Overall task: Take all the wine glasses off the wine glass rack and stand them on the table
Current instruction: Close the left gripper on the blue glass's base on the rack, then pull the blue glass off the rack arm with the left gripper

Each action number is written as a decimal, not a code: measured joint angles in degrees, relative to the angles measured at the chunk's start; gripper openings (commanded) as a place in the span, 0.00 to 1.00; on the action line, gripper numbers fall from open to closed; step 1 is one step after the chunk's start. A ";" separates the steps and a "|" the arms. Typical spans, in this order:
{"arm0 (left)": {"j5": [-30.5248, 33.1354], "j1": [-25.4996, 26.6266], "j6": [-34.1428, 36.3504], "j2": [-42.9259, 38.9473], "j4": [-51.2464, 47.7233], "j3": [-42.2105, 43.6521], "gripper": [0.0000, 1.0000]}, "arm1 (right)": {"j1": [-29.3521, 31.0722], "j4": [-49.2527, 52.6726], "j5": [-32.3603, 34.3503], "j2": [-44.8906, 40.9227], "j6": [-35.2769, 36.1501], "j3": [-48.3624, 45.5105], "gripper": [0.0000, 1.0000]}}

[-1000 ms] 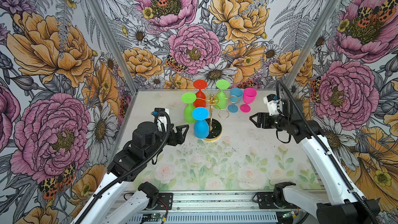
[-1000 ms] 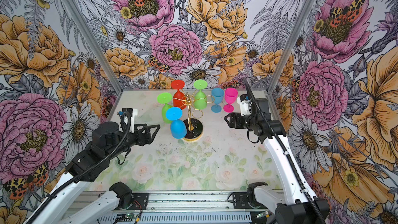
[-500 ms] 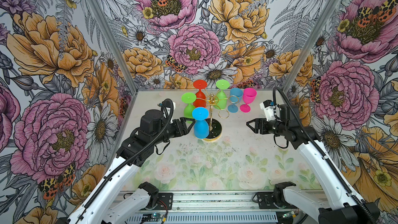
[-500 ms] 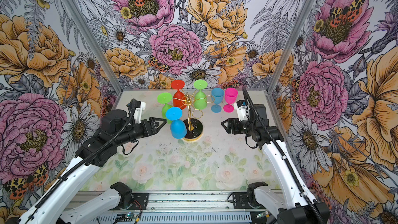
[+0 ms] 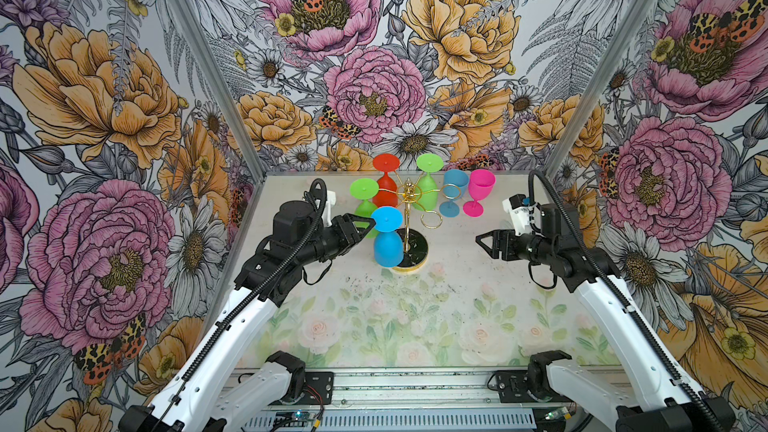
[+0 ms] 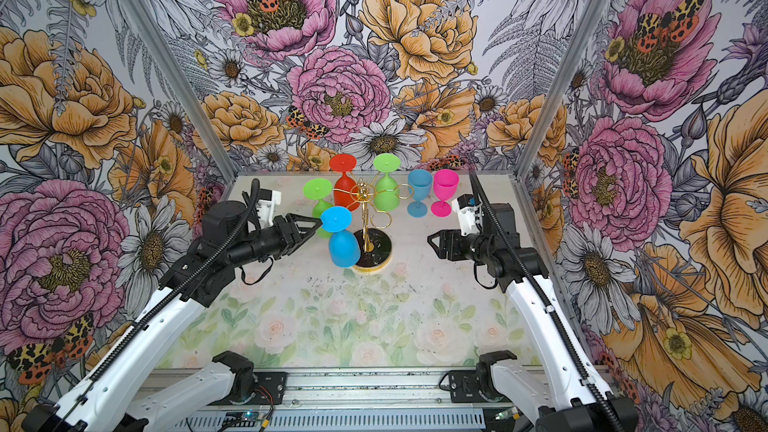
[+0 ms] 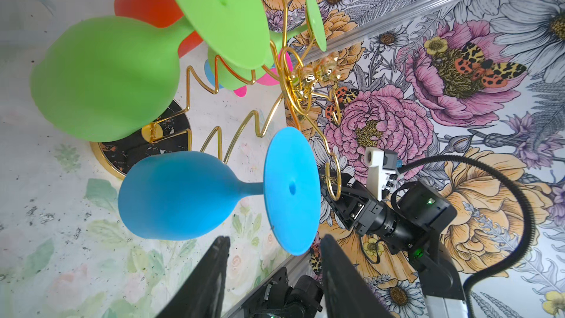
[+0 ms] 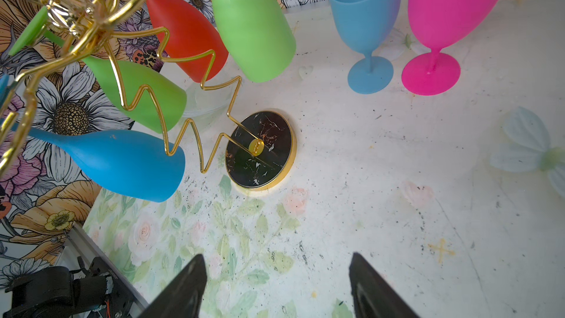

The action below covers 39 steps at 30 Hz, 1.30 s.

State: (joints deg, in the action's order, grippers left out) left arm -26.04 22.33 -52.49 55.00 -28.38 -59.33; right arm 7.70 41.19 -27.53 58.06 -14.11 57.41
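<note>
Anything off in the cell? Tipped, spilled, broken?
Nothing tipped, spilled or broken. Only oddity: dark specks scattered over the pale floral tabletop around the round black base of the gold wire wine glass rack. A blue plastic goblet and a pink plastic goblet stand upright beside it.

The wine glass rack (image 5: 409, 194) is gleaming gold over a black marbled base (image 5: 419, 248); one hanging wine glass (image 5: 387, 247) is showing solid blue, the table (image 5: 415, 326) pale printed roses.

Floral-print tabletop (image 5: 457, 305), flowered wall panels (image 5: 374, 89), metal front rail (image 5: 415, 392)
</note>
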 measured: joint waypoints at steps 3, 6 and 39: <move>-1.49 -0.39 -1.36 0.76 1.38 0.00 0.43 | 0.00 -0.26 0.00 -0.17 -0.04 -0.28 0.74; -2.38 -0.39 -2.10 1.97 1.70 0.00 0.42 | 0.00 -0.33 0.00 -0.61 -0.24 -0.59 0.74; -5.18 -0.76 -4.63 6.21 5.40 0.04 0.16 | 0.00 -0.35 0.07 -1.75 -0.39 -0.94 0.74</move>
State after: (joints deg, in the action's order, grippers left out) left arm -31.22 21.56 -57.12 61.21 -22.98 -59.29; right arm 7.70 40.84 -27.46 56.31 -14.50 56.47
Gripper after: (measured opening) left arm 0.181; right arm 0.742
